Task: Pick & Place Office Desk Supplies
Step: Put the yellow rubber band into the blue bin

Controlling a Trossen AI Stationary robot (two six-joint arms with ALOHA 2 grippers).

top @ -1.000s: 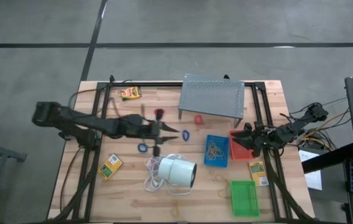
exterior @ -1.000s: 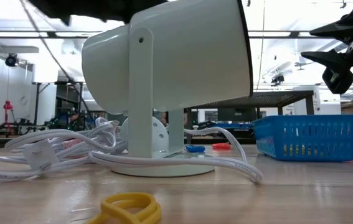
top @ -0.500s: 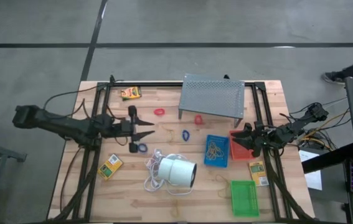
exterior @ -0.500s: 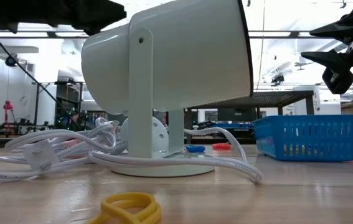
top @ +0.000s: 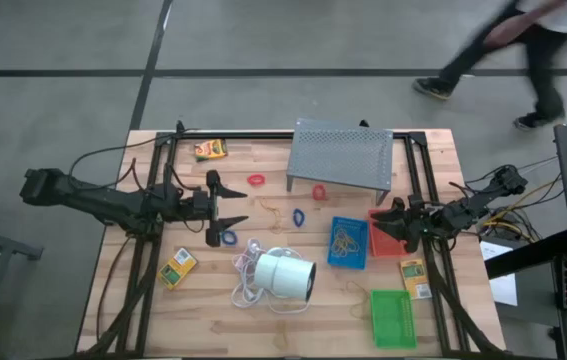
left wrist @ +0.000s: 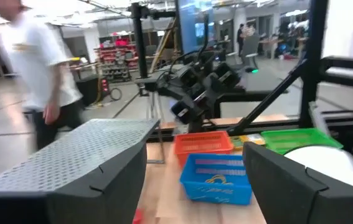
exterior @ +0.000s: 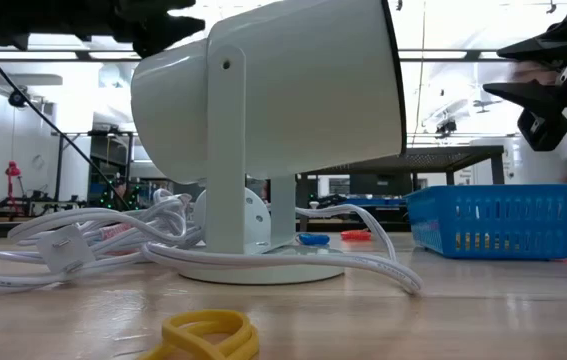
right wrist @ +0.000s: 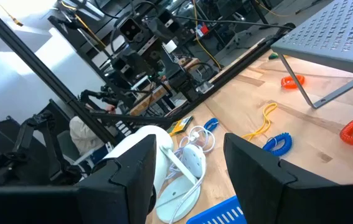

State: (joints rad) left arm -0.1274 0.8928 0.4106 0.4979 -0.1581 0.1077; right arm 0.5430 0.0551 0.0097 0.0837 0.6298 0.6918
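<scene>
Meanwhile left gripper open above blue loop; right gripper parted over red tray

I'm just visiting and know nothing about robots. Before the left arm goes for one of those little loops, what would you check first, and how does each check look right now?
1. Left pincer open and empty: ok; its fingers are spread, nothing between them.
2. A loop close to it: ok; a blue loop lies on the table just beside its fingertips.
3. That loop free of clutter: cannot tell; the white cord of the white cylinder lies near it.
4. Somewhere to put it: ok; the blue tray already holds tan rubber bands but has room.
5. Right pincer out of the way: ok; it hangs open over the red tray, far from the loop.
6. People clear of the table: ok; a person walks past on the floor beyond it.
</scene>
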